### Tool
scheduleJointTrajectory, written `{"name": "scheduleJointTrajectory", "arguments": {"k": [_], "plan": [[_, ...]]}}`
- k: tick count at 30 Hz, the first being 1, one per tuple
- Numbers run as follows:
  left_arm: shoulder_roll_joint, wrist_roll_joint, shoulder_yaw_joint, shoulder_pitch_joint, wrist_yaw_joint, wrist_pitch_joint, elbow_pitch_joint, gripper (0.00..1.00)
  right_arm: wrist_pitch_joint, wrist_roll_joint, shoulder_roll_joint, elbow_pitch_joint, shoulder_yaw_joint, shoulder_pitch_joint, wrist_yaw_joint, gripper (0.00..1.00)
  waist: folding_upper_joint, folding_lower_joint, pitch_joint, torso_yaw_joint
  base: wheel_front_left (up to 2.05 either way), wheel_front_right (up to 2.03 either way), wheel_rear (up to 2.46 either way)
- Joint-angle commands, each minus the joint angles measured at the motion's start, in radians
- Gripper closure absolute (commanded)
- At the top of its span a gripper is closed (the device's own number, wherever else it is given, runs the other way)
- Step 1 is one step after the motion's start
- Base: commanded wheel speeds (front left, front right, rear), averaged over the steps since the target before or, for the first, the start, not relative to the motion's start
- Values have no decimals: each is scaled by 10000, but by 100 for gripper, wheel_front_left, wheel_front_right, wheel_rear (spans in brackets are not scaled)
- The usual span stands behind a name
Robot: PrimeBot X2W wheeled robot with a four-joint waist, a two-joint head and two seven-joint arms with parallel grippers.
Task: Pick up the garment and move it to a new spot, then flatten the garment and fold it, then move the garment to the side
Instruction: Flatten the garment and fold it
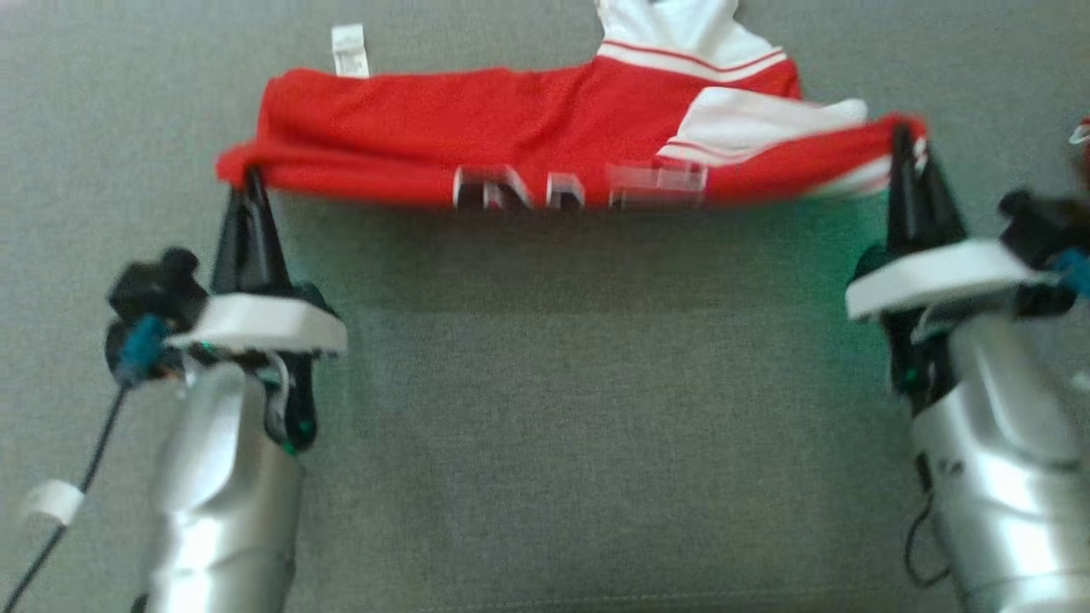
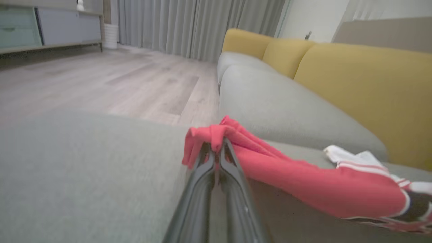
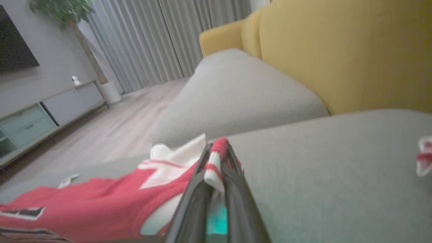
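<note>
- Head view shows the garment point(image 1: 545, 145), a red and white jersey, stretched crosswise over the grey sofa seat point(image 1: 545, 443). Its near edge is raised between the two grippers, and its far part, with the white label point(image 1: 350, 51), lies on the cushion
- The left gripper point(image 1: 253, 180) is clamped on the red corner at the garment's left end; in the left wrist view, cloth is bunched over its closed fingers point(image 2: 199, 182)
- The right gripper point(image 1: 904, 145) is pinched on the striped corner at the right end, with red and white trim wedged between its fingers point(image 3: 240, 192)
- The step in hand is probably carrying or folding the held edge. Doing it well likely means moving both corners together at equal height, with the edge taut enough to avoid slack wrinkles but not tugged apart
- The left forearm point(image 1: 226, 494) and right forearm point(image 1: 996, 443) reach forward, well apart and roughly parallel, with the fingers pointing toward the curtains
</note>
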Motion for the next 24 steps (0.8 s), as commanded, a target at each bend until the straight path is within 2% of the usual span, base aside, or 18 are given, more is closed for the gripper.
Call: {"name": "scheduleJointTrajectory", "arguments": {"k": [1, 7, 15, 21, 22, 23, 24], "plan": [[306, 162, 550, -460, -65, -49, -529, 100, -35, 200, -246, -480, 240, -677, 33, 100, 0, -2, -417, -22, 0, 0, 0], [336, 491, 1038, -2, -181, -49, -603, 100, 73, 872, -640, -556, 405, -776, 33, 100, 0, -2, -1309, -104, 0, 0, 0], [223, 232, 1228, 1848, -150, -49, -235, 100, 506, 1457, -937, -968, 853, 1083, 33, 100, 0, -2, -1636, -204, 0, 0, 0], [208, -723, 431, 3004, 122, -49, 32, 100, 748, 1899, -895, -1443, 1148, 2691, 33, 100, 0, -2, -1500, -203, 0, 0, 0], [207, -766, 265, 3099, 189, -49, 21, 100, 790, 1948, -886, -1485, 1138, 2856, 33, 73, 0, -2, -1487, -199, 0, 0, 0], [207, -824, 133, 3171, 261, -49, -21, 76, 835, 1981, -876, -1516, 1101, 2985, 33, 35, 0, -2, -1479, -196, 0, 0, 0], [207, -864, 36, 3216, 345, -49, -72, 15, 839, 1998, -868, -1561, 1037, 3070, 33, 0, 0, -2, -1472, -191, 0, 0, 0]]}}
